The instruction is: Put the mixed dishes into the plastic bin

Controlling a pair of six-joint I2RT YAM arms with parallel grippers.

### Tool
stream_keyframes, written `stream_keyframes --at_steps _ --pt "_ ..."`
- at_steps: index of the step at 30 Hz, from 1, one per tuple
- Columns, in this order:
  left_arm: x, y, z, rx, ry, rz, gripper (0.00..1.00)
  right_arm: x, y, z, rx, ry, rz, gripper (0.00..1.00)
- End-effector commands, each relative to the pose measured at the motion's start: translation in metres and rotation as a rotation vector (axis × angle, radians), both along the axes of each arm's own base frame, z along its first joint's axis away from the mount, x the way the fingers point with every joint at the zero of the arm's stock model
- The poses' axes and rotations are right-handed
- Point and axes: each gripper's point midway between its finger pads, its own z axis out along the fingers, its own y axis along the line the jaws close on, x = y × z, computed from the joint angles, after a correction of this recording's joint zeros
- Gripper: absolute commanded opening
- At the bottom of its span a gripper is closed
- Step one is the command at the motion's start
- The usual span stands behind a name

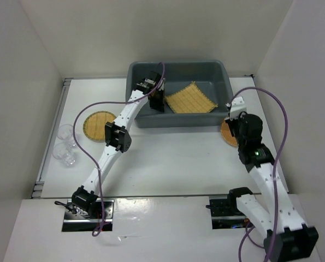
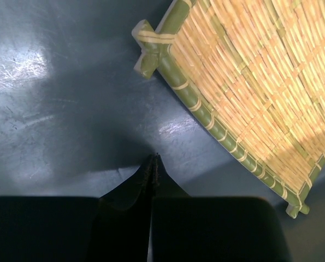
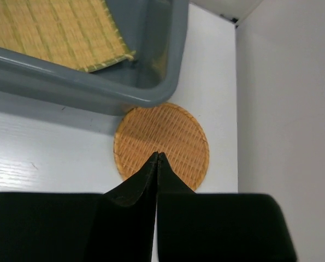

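- So, farthest left, the cups stand on the surface, well back and to the left of the left tool, outside the bin. I judge them light, hard and slick, and easy to tip. A pinch over one wall at the rim looks safest.
- The yellow round mat lies flat on the surface, also to the left of the left tool and outside the bin. It is probably light and slightly bendy. Lying flat, it offers only its edge, so a finger would have to slip under the rim.
- The left tool hangs inside the bin over bare floor. Its fingers are pressed together and it holds nothing.
- The square mat lies in the bin, ahead and to the right of that tool's tips and apart from them. Its bamboo frame looks stiff.
- The right tool is likewise pinched to a point and grips nothing. It sits directly over the orange round mat; the tips are well above it and do not touch it.
- That mat lies on the surface just beside the bin's right corner, partly under the flared rim. It is likely thin, light and grippy. Its free edge, on the side away from the bin, seems the place to take hold.
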Motion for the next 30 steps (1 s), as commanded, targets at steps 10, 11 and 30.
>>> stream_keyframes --at_steps 10,11,30 --pt "-0.001 0.004 0.002 0.032 -0.007 0.015 0.0 0.175 -0.071 0.022 0.019 -0.002 -0.254 0.0" --pt "0.0 0.004 0.007 0.028 -0.015 0.016 0.0 0.185 -0.076 0.021 0.075 0.004 -0.274 0.0" --pt "0.006 -0.004 0.013 -0.018 -0.035 0.02 0.02 0.272 -0.05 -0.094 0.271 0.419 -0.127 0.0"
